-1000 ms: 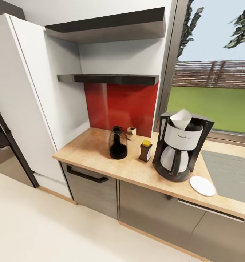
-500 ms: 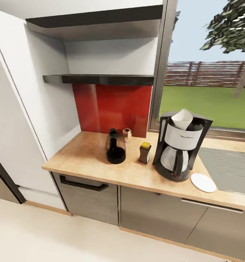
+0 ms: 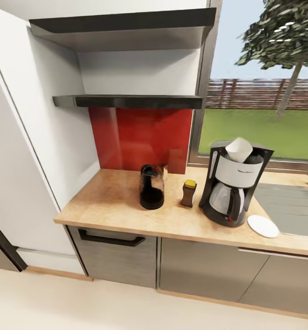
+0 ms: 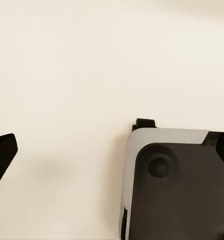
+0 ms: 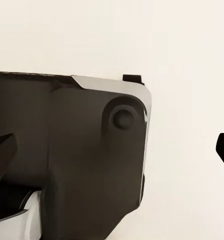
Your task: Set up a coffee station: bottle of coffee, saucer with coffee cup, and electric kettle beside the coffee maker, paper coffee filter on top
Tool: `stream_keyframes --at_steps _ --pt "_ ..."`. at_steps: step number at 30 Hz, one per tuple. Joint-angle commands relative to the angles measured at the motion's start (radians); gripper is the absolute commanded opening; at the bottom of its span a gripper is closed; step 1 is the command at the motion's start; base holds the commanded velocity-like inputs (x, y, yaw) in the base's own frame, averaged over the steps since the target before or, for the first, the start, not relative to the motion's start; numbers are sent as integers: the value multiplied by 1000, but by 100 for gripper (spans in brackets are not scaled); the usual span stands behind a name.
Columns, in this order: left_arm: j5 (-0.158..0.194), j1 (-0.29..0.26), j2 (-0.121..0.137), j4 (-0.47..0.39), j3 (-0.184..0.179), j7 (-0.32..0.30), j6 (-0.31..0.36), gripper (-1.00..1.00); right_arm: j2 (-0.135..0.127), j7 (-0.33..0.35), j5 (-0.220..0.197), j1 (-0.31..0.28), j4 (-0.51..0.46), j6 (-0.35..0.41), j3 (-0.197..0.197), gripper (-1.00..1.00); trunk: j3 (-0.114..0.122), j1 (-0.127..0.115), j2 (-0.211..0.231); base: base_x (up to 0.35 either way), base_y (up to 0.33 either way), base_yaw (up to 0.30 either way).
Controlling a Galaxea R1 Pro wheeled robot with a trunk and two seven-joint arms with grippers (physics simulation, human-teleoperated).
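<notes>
Coffee maker (image 3: pixel 234 187), tall and black with a silver-grey basket and glass carafe, stands upright on the long speckled light-wood countertop (image 3: pixel 112 204), and a white paper cone filter (image 3: pixel 239 149) sits in its top. Just beside its base on the sink side lies a small flat round white saucer (image 3: pixel 262 226), bare on top. On the other side I see a small dark-brown waisted coffee jar with a yellow-tan cap (image 3: pixel 188 193) close by, and further along a rounded dark glass kettle with a black lid (image 3: pixel 151 187), apart from the jar. Above them hangs a thin glossy black floating shelf (image 3: pixel 126 101) against a red backsplash (image 3: pixel 140 137).

Both wrist cameras look down at cream floor (image 4: pixel 67 75) and the robot's grey-and-black base (image 4: pixel 176 185). Left jaws (image 4: pixel 112 155) are spread wide, dark tips at both edges of the frame. Right jaws (image 5: pixel 112 150) are likewise released, gripping nothing.
</notes>
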Motion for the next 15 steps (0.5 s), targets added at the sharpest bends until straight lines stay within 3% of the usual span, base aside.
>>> stream_keyframes --at_steps 1,8,15 --pt "10 -1 0 1 -2 -3 -3 100 0 3 7 -1 0 -2 -8 100 -2 1 -2 1 334 -244" --pt "10 -1 0 1 -4 -3 -2 100 0 2 8 -1 0 -2 -8 100 0 1 -2 0 334 -249" --pt "10 -1 0 1 -9 -3 -2 100 0 1 13 -1 0 -5 -7 100 0 1 -2 0 334 -54"
